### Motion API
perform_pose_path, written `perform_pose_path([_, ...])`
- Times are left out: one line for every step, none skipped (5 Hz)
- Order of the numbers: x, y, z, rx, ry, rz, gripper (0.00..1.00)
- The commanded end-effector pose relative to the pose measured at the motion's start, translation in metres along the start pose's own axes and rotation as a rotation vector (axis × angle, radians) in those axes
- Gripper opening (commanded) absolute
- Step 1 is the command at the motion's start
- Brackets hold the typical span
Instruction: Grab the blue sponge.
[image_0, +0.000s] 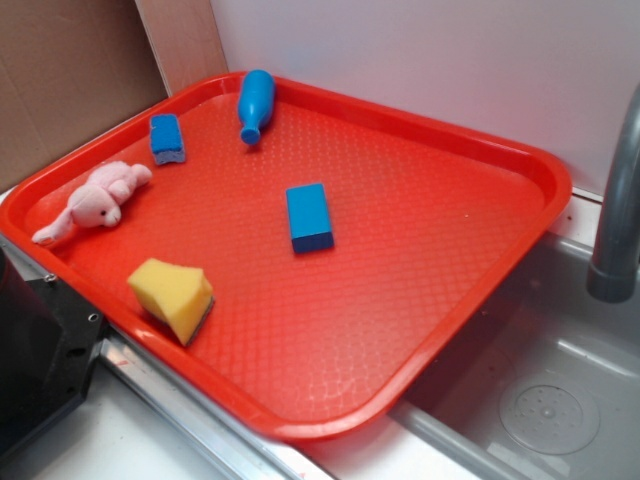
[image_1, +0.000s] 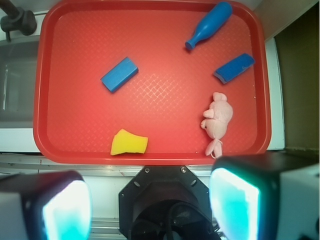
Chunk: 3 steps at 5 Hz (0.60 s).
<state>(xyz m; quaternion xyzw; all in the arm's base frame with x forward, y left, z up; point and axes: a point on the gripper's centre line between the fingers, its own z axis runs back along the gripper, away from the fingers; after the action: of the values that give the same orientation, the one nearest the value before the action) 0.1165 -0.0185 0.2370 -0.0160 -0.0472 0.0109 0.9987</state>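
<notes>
A: blue sponge (image_1: 234, 68) sat near the tray (image_1: 150, 155) edge, just past the pink plush (image_1: 217, 120), bottle (image_1: 209, 25) close by.

B: yep, gripper (image_1: 150, 210) hung wide open w/ nothing held, well back. Risk imo: it could've gone for the blue block (image_1: 119, 74) mid-tray, same color.

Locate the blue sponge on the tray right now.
Exterior view: the blue sponge lies near the red tray's far-left rim, between the blue bottle and pink plush toy.
</notes>
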Motion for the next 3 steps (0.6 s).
perform_pose_path([0.0,0.0,0.0,0.0,0.0,0.0,1.0])
perform_pose_path([0.01,0.015,-0.002,0.002,-0.03,0.127,1.0])
perform_pose_path([0.023,0.036,-0.018,0.005,-0.076,0.341,1.0])
